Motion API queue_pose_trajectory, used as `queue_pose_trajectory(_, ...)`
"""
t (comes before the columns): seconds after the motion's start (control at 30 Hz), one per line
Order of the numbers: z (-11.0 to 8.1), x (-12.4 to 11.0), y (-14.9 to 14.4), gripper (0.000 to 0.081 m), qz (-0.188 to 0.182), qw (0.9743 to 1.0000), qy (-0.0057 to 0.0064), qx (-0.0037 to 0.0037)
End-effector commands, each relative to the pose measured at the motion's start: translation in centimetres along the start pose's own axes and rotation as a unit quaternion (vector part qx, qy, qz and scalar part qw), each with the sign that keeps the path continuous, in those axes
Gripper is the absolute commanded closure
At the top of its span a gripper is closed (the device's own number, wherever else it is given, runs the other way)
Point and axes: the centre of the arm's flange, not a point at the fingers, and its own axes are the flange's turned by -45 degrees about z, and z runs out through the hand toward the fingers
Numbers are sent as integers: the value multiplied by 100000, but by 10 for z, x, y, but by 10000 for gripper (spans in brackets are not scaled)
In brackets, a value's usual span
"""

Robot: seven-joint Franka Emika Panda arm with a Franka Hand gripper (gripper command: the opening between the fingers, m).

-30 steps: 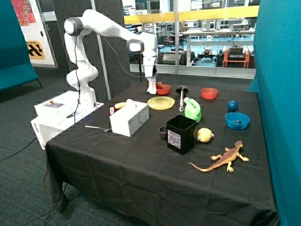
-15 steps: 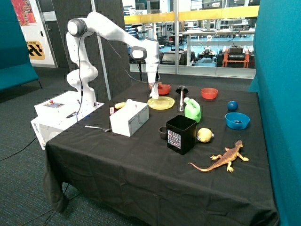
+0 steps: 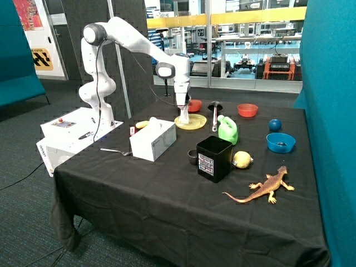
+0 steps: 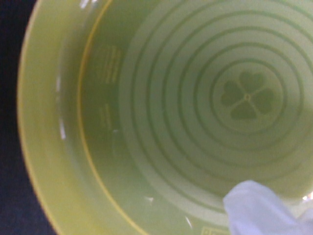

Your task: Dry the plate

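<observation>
Plate (image 3: 191, 122): flat, round, pale yellow plastic, raised rim, lying on the black-clothed table (image 3: 167, 194) between the white tissue box (image 3: 153, 139) and the green plastic jug (image 3: 227, 129). It sits directly beneath the gripper (image 3: 182, 111), which points straight down over the rim nearest the arm's base. No long axis to speak of; round, concentric rings and a clover mark at centre in the wrist view (image 4: 247, 98).

White crumpled tissue (image 4: 266, 210) hangs from the gripper, its tip over the plate's inner floor near the rim; contact cannot be confirmed. Fingers themselves not visible, so whether they are clamped cannot be told.

Judgement: wiping seems about to begin or just begun; the coming move is a sweep from the rim toward the clover centre.

Count: one plate, one tissue in hand, two red bowls (image 3: 194, 105) (image 3: 247, 110), one blue bowl (image 3: 280, 142), one blue ball (image 3: 275, 124), one black box (image 3: 214, 158), one toy lizard (image 3: 264, 186).
</observation>
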Motion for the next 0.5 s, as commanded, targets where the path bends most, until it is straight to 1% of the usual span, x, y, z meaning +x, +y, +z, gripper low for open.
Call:
queue_pose_trajectory(0.0,18,6,11,808,940,99995,-91,-402)
queue_pose_trajectory(0.13,20,9,15,808,568,99998,-93,-401)
queue_pose_trajectory(0.37,23,5,14,808,381,99998,-93,-401)
queue_pose_trajectory(0.4,25,3,11,808,-603,99997,-97,-400)
queue_pose_trajectory(0.47,27,0,5,808,-1062,99994,-99,-400)
